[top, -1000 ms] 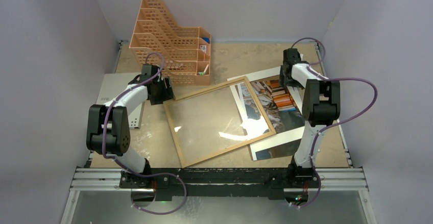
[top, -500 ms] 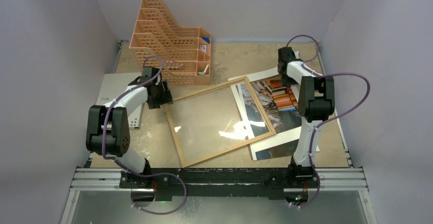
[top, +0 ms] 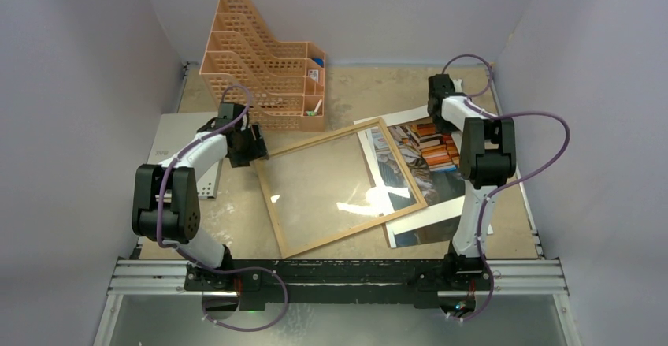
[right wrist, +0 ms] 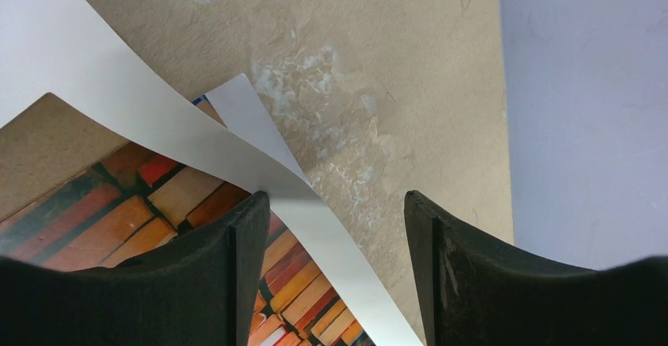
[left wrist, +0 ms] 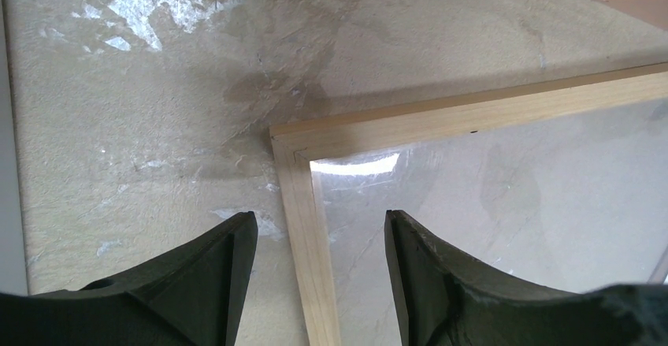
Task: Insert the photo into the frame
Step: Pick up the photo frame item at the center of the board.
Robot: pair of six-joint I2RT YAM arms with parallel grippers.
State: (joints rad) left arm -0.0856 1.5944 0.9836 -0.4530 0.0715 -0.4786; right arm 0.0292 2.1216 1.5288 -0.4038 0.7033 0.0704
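The frame (top: 340, 188), thin light wood with a clear pane, lies flat and askew mid-table. Its right part covers the photo (top: 435, 174), whose colourful books and white border show beyond it. My left gripper (top: 250, 144) hovers at the frame's far-left corner (left wrist: 290, 136). In the left wrist view it (left wrist: 321, 228) is open, the fingers astride the left rail (left wrist: 309, 228) without touching. My right gripper (top: 436, 108) is over the photo's far corner. In the right wrist view it (right wrist: 337, 212) is open, with the photo's white border (right wrist: 346, 239) between the fingers.
An orange lattice organizer (top: 264, 70) stands at the back left, close behind my left gripper. A grey flat sheet (top: 175, 150) lies by the left wall. A second white paper corner (right wrist: 240, 106) pokes out under the photo. The right wall (right wrist: 583, 109) is close.
My right gripper has turned slightly over the photo's far corner and its jaws have narrowed a little. My left gripper has hardly moved. The frame and photo have not moved.
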